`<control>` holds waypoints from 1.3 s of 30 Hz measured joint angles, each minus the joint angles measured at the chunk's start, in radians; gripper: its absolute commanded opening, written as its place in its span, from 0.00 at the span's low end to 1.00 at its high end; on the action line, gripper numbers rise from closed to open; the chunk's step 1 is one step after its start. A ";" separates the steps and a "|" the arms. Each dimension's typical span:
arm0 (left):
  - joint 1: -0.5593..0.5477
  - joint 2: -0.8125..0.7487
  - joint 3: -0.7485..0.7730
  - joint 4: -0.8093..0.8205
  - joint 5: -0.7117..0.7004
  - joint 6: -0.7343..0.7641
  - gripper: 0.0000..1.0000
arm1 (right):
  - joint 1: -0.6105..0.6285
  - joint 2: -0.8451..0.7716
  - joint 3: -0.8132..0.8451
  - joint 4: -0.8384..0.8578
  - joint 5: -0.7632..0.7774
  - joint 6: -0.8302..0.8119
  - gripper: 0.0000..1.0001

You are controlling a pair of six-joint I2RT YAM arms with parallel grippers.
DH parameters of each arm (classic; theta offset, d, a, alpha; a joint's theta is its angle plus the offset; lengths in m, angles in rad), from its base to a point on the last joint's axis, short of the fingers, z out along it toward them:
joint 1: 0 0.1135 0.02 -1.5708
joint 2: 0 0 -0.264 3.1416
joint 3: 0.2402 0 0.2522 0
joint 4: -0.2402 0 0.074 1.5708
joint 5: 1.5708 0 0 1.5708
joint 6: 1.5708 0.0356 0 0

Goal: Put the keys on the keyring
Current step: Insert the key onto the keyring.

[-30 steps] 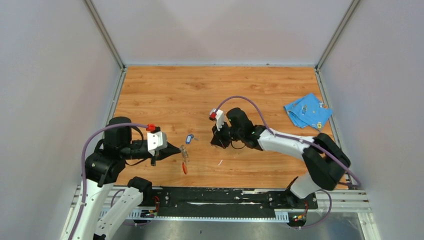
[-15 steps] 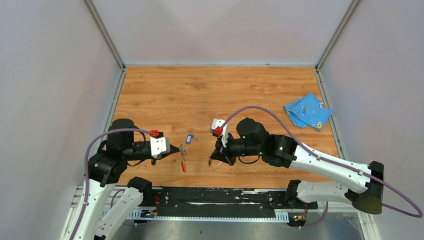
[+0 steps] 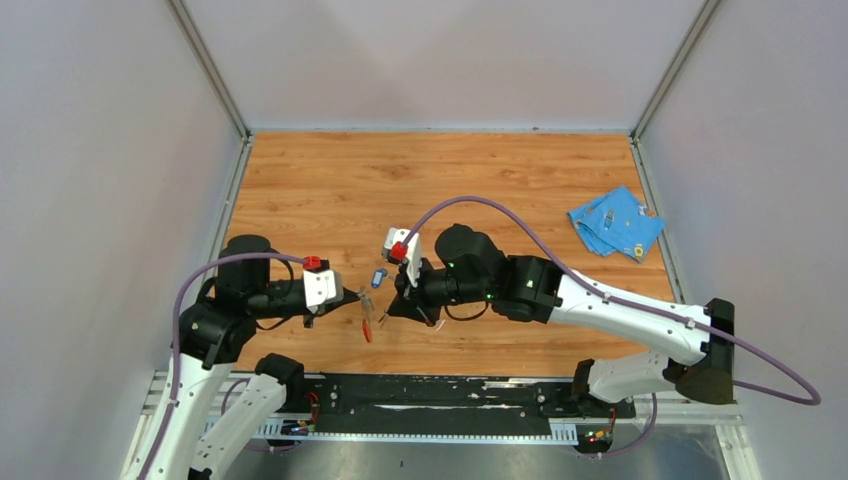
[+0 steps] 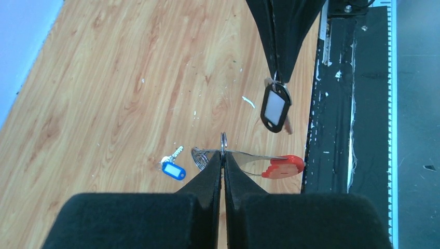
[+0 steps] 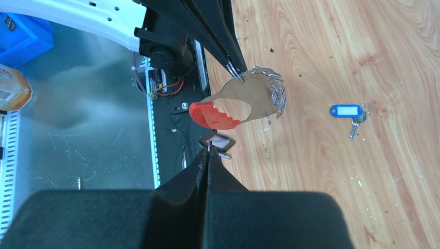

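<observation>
your right gripper [image 5: 209,151] has swung over from the middle of the table [image 3: 450,180] toward your left side. a second ago it was well apart from the keyring [image 4: 270,165]. now it hangs just beside it. it is pinched shut on the top of the black key [image 4: 274,108], and the key dangles under the tips.

your left gripper [image 4: 223,157] has hardly moved. it is pinched shut on the small metal ring [image 4: 223,140] of the keyring. the red and grey strap sticks out from it, toward the near edge of the table. i cannot tell if the strap rests on the wood.

so the two parts are close now, but the black key does not touch the ring yet. i think the hard bit comes next: you have to get the key's top onto that ring, and both are tiny. go slow, or the key may twist or slip out.

the blue key [image 4: 173,169] lies on the wood near the left gripper. nobody holds it, and it is not on the ring yet.

the blue cloth [image 3: 612,222] sits far off on the right and has not moved.
</observation>
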 measured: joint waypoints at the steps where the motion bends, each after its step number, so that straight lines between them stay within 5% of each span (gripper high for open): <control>1: 0.000 0.001 0.000 0.000 -0.003 -0.002 0.00 | 0.002 0.008 0.004 0.003 0.001 0.003 0.00; 39: 0.000 0.007 -0.008 0.001 -0.054 -0.016 0.00 | 0.006 0.156 0.068 0.160 0.104 0.138 0.00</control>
